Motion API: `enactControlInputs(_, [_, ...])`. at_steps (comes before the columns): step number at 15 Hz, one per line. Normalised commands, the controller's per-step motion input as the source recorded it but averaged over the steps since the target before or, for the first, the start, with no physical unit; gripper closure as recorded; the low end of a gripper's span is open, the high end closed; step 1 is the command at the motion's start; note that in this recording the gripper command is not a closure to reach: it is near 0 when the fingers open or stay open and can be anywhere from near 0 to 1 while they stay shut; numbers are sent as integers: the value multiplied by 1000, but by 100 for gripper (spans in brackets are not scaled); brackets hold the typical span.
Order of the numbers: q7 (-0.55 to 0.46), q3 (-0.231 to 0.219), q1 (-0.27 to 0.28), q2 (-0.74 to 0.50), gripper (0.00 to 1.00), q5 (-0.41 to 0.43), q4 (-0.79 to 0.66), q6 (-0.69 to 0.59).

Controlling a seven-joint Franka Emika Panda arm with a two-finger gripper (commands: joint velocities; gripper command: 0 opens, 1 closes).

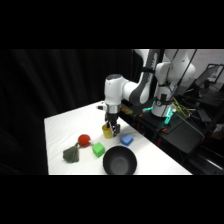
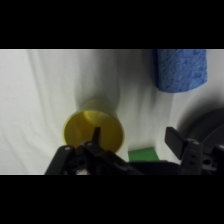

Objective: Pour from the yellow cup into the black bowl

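Yellow cup [image 1: 107, 131] upright on the white table [image 1: 60, 131], gripper [image 1: 111, 127] down over it

Fingers spread, one tip [image 2: 96, 136] inside the cup's mouth, the other [image 2: 176, 140] well outside the wall, likely set to pinch the rim for lifting and tipping; black bowl [image 1: 120, 161] near, toward the table's front edge, green cube [image 1: 98, 149] between, red ball [image 1: 84, 139], grey-green cloth [image 1: 71, 154] and blue block [image 1: 126, 140] close around

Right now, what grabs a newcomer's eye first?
The white arm's end effector sits right at the yellow cup mid-table, one finger over the cup's open mouth in the wrist view. The black bowl lies at the near edge, with a red ball to the cup's left.
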Motion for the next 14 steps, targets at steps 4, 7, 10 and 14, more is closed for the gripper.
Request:
enactControlInputs(4, [51, -39, 51, 118, 100, -47, 177, -37])
enactControlInputs(7, [-48, 33, -20, 79, 100, 56, 175, -133])
enactControlInputs(10, [-65, 35, -31, 41, 63, 59, 129, -140])
enactControlInputs(14, [-146, 99, -87, -23, 12, 143, 53, -156])
